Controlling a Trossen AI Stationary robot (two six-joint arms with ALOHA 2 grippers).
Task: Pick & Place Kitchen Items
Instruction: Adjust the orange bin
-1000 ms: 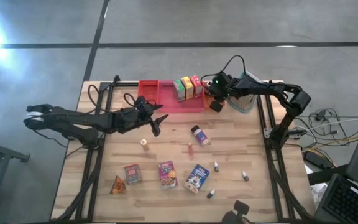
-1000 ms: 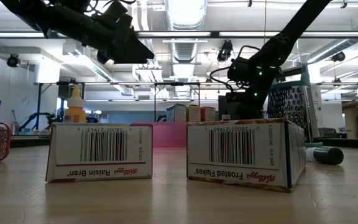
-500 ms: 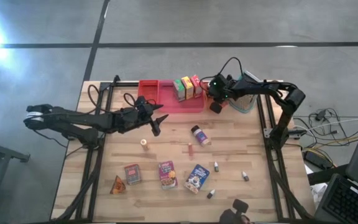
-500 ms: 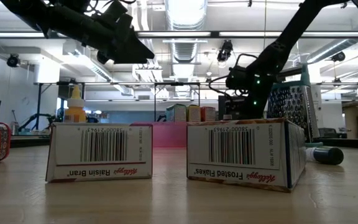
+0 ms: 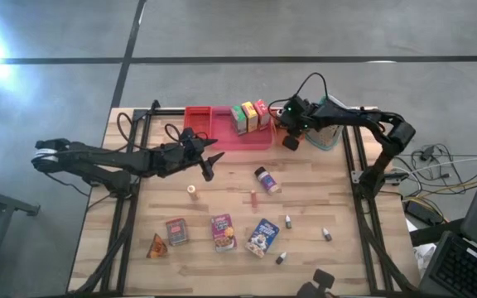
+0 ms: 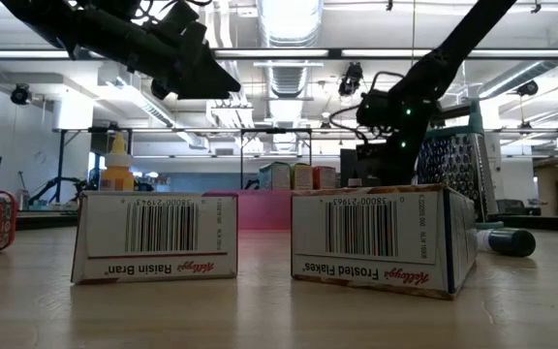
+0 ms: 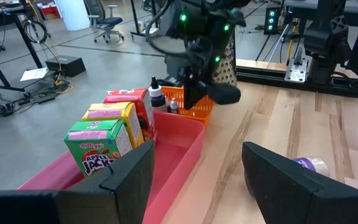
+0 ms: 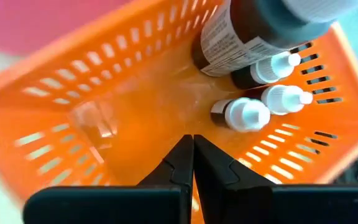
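Observation:
My right gripper (image 5: pixel 290 141) hangs shut, pointing steeply down over an orange slotted basket (image 8: pixel 104 93) that holds several small bottles (image 8: pixel 244 114); it has nothing between its fingers (image 8: pixel 193 146). My left gripper (image 5: pixel 208 162) waits open above the table's middle left, holding nothing. Green, yellow and red boxes (image 5: pixel 249 116) stand upright in the pink tray (image 5: pixel 222 134). On the table lie a jar (image 5: pixel 265 179), three boxes (image 5: pixel 223 232), an orange wedge (image 5: pixel 156 246) and loose small bottles (image 5: pixel 288 221).
A metal grater (image 6: pixel 450 165) stands at the far right beside the basket. A black frame (image 5: pixel 350 157) runs along both table sides. Two small pieces (image 5: pixel 192 190) lie near the table's middle. The cereal boxes (image 6: pixel 381 237) stand close to the near edge.
My right gripper dipped a little toward the orange basket and has come back up, staying shut.

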